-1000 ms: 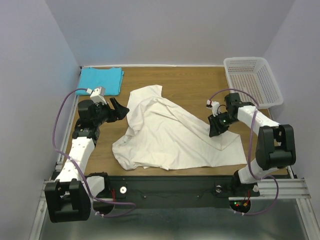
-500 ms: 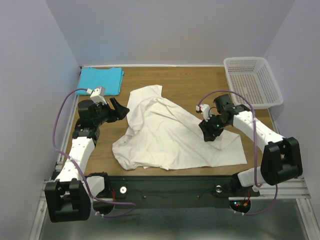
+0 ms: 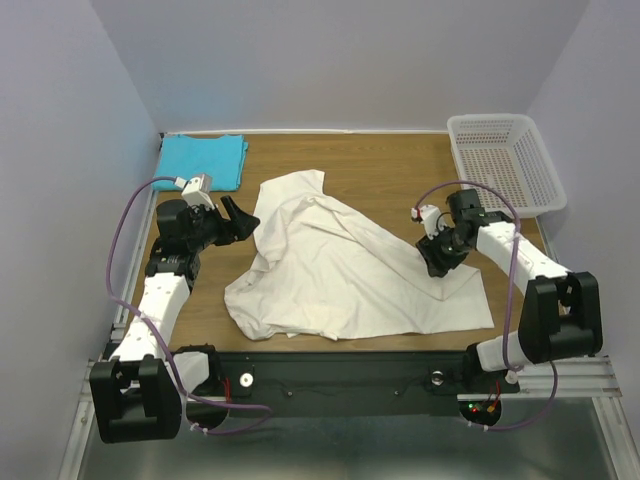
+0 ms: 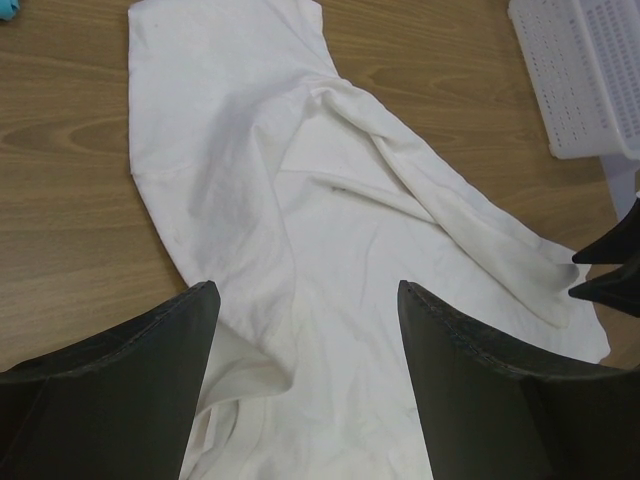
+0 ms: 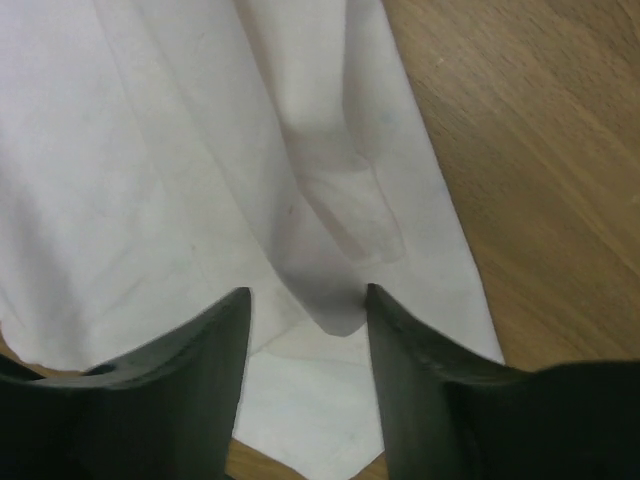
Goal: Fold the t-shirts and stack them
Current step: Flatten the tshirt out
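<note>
We take the cream-white t-shirt (image 3: 340, 270) as our landmark: it sprawls crumpled on the counter (image 3: 380, 165), its long axis running from far left to near right. Beyond its far-left corner lies the folded turquoise t-shirt (image 3: 203, 160). The left gripper (image 3: 243, 215), jaws wide apart and empty, hovers just beside its left edge, pointing across it. The right gripper (image 3: 437, 262), jaws apart, sits over a raised fold at its right end.

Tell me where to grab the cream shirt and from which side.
Probably pinch the raised fold at the right of the cream shirt, straight down with the right gripper: that ridge stands proud of the flat cloth, and the open fingers straddle it.
</note>
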You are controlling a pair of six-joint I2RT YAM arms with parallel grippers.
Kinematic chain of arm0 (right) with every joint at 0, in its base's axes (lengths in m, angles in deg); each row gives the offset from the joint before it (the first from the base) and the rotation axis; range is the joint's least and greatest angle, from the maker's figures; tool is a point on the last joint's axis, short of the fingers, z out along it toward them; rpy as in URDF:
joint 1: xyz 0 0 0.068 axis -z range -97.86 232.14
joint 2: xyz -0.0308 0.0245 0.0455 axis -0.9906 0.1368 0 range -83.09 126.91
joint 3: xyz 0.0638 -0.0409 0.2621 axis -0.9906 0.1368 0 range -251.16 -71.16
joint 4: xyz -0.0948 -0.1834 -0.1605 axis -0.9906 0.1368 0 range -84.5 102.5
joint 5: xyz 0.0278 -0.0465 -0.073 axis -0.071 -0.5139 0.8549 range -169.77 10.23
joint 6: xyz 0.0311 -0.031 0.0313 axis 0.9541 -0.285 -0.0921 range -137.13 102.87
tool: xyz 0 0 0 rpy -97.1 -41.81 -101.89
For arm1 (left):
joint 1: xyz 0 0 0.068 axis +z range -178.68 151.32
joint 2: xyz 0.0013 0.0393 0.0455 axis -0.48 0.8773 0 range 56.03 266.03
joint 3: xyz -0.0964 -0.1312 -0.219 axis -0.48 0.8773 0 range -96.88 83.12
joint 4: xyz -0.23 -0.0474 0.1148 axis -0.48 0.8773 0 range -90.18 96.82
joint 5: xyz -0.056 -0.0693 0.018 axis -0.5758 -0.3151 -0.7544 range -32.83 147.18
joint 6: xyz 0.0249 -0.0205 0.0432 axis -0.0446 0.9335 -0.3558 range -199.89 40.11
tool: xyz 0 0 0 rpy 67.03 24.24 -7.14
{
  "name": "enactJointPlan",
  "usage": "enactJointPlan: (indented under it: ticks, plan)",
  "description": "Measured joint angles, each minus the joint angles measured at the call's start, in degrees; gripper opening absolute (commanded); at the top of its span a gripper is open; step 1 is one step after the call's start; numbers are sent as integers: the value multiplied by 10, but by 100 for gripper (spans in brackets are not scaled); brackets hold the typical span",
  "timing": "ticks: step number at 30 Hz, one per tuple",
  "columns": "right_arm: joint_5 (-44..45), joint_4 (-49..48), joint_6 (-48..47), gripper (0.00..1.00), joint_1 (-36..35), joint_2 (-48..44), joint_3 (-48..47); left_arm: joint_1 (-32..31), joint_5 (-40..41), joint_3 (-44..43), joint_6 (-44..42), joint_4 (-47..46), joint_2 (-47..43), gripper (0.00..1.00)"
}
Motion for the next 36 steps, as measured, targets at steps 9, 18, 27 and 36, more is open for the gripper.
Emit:
enactJointPlan:
  ticks: [9,18,27,36]
  plan:
    - [-52,23,-27,1,-1,3,1,0,-2,0,-2,0,3,83]
    - [-165,121,-123,55,-88,-53,7,0,-4,0,-2,-5,18,83]
    - [-136,123,-101,60,-94,-31,-20,0,-4,0,-3,-8,19,83]
    - [-28,41,2,57,-67,-24,-13,0,-6,0,-7,-8,21,83]
